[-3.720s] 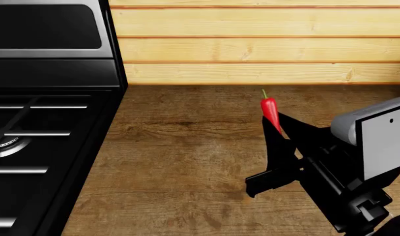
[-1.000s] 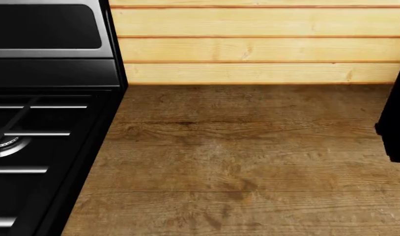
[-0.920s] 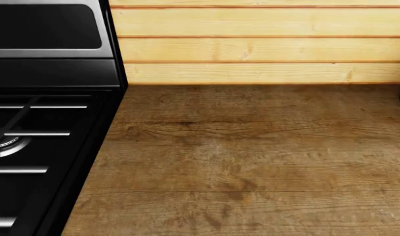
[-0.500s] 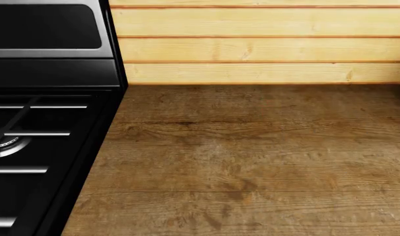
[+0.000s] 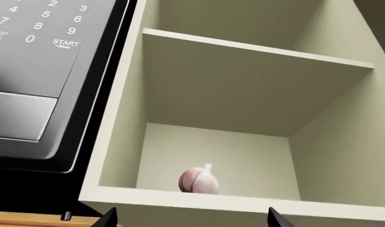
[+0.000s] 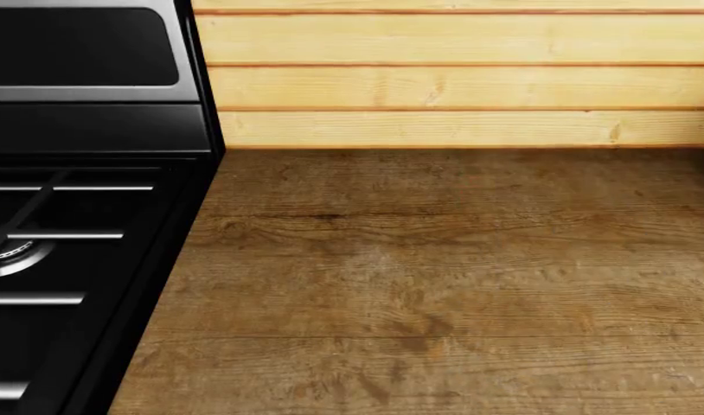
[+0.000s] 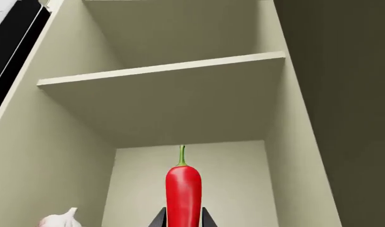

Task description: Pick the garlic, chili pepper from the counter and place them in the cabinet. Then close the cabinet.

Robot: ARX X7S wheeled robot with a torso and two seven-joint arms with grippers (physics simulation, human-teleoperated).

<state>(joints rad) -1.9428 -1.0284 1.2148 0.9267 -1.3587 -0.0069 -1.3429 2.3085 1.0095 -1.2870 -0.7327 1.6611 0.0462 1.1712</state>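
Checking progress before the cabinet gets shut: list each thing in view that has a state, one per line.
garlic: lying on the cabinet's bottom shelf, free of both grippers.
chili pepper: held upright in the right gripper, stem up, in front of the open cabinet.
cabinet: open, no door across the front.
left gripper: open, holding nothing.
counter: no garlic or chili on the part shown.

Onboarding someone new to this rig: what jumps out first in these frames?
The bright red chili pepper stands upright, pinched in the right hand, in front of the open pale cabinet. The white garlic already sits on the cabinet's bottom shelf, with a microwave keypad beside the cabinet. In the head view the brown counter lies beside the black stove.
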